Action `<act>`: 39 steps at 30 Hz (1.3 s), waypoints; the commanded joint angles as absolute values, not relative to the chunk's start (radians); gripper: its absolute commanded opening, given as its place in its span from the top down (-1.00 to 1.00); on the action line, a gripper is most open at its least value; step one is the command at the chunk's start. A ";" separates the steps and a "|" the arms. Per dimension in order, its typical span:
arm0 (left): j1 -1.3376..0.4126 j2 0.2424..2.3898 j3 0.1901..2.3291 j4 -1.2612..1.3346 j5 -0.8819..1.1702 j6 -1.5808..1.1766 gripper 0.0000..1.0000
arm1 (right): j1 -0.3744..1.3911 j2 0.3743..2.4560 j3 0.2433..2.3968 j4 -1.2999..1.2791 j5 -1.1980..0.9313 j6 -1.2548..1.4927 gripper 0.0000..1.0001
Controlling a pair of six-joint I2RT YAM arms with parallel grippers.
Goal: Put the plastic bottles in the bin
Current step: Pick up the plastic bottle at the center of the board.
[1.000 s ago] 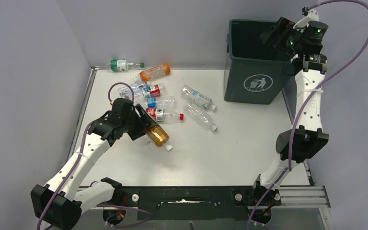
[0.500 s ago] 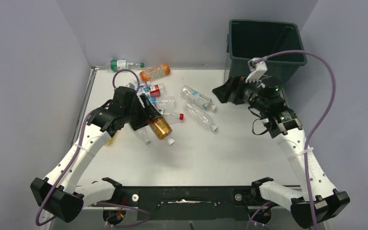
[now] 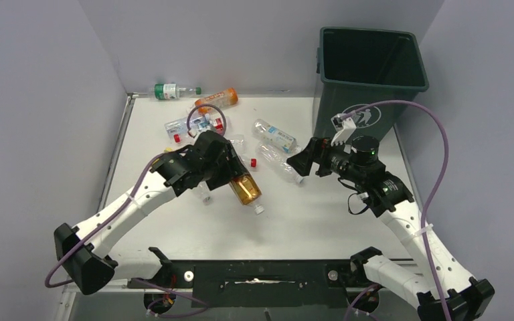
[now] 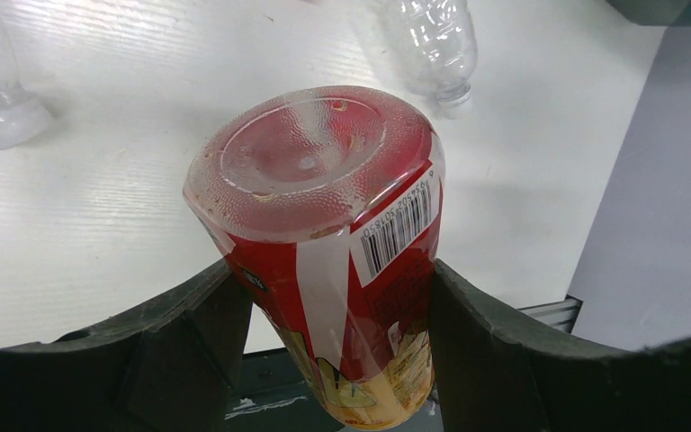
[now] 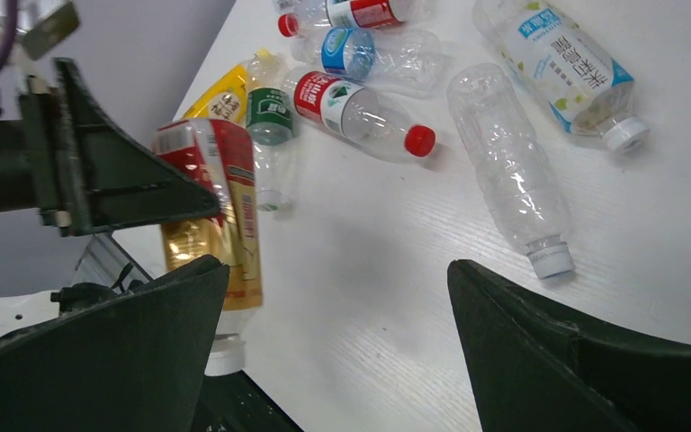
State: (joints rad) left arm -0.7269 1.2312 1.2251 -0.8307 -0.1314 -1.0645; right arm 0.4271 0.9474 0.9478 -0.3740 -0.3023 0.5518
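Observation:
My left gripper (image 3: 231, 175) is shut on an amber bottle (image 3: 244, 190) with a red label and holds it above the table, white cap down. The left wrist view shows its base (image 4: 324, 171) between my fingers (image 4: 189, 333). My right gripper (image 3: 302, 160) is open and empty, high over the table next to a clear bottle (image 3: 281, 164), which also shows in the right wrist view (image 5: 513, 180). The dark green bin (image 3: 368, 73) stands at the far right. More bottles lie at the far left, among them an orange one (image 3: 217, 100) and a green-labelled one (image 3: 170, 90).
A blue-labelled clear bottle (image 3: 278, 136) lies left of the bin. The right wrist view shows a red-capped bottle (image 5: 351, 108), a yellow bottle (image 5: 220, 94) and a green-labelled bottle (image 5: 270, 135) beside the held amber one (image 5: 216, 216). Grey walls enclose the table on three sides.
My left arm has carried the amber bottle to the right, toward the table's middle. My right arm has swung from over the bin down to a point still high above the table, near the clear bottle.

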 commanded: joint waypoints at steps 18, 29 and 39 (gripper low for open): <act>-0.835 1.554 1.427 -0.625 -0.133 -1.040 0.16 | 0.432 0.873 0.913 -0.385 -0.412 0.543 -0.97; -0.779 1.512 1.370 -0.509 -0.026 -1.023 0.16 | 0.436 0.804 0.835 -0.390 -0.473 0.559 -0.91; -0.704 1.411 1.290 -0.406 0.098 -1.022 0.15 | 0.513 0.919 0.811 -0.290 -0.432 0.584 -0.94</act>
